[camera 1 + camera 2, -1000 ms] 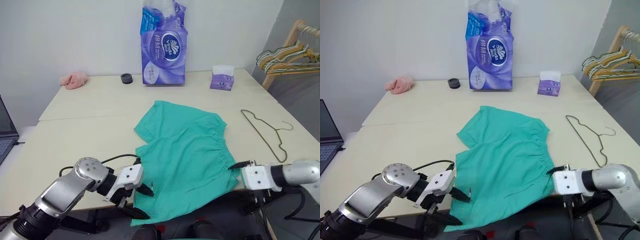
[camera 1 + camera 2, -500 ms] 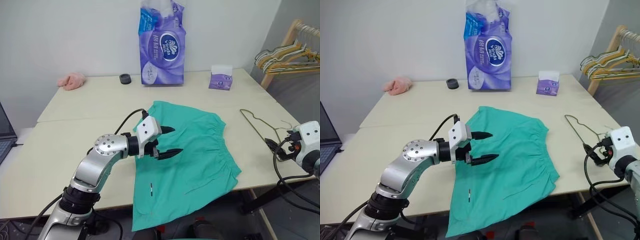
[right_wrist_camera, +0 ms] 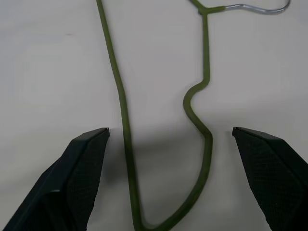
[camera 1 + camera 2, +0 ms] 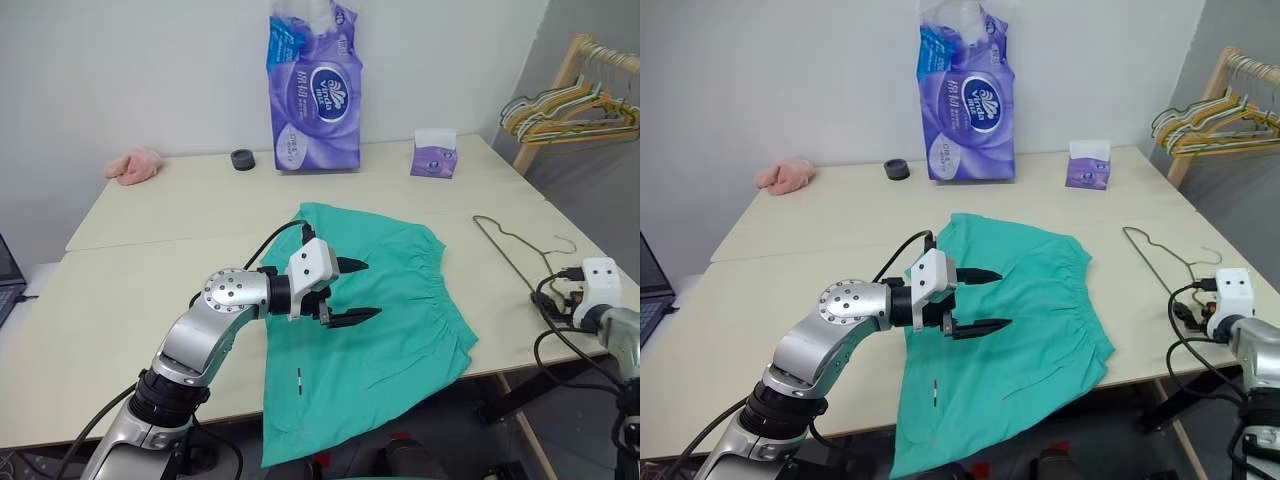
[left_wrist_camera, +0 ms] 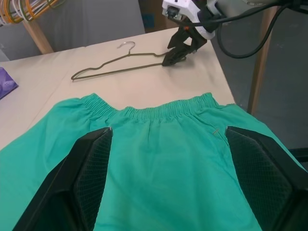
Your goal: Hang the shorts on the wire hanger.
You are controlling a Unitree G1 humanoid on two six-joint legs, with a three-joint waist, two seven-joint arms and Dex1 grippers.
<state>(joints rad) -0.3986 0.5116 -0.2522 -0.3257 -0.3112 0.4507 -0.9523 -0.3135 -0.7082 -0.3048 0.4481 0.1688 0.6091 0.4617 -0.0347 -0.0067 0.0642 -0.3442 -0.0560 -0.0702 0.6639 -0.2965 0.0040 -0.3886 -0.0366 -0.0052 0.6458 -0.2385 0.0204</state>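
Note:
The teal-green shorts (image 4: 400, 300) lie flat on the table, waistband toward the right, one leg hanging over the front edge. My left gripper (image 4: 368, 290) hovers open well above their middle, pointing right, with nothing between its fingers (image 5: 91, 173). The wire hanger (image 4: 510, 250) lies flat on the table right of the shorts, hook toward the right. My right gripper (image 3: 170, 130) is open at the hanger's near end, and the olive wire (image 3: 122, 110) runs between its spread fingers. The left wrist view shows that gripper (image 5: 175, 53) tipped down toward the table by the hanger (image 5: 125, 65).
A tall purple tissue pack (image 4: 315, 85), a small tissue box (image 4: 433, 158), a black roll (image 4: 241, 159) and a pink cloth (image 4: 132, 165) sit along the back. A wooden rack with several hangers (image 4: 570, 100) stands at the far right. A laptop edge (image 4: 650, 290) is at the left.
My left gripper rose from the shorts' front corner to above their middle. My right gripper swung away from the shorts' right edge to the hanger's near end. The camera has shifted.

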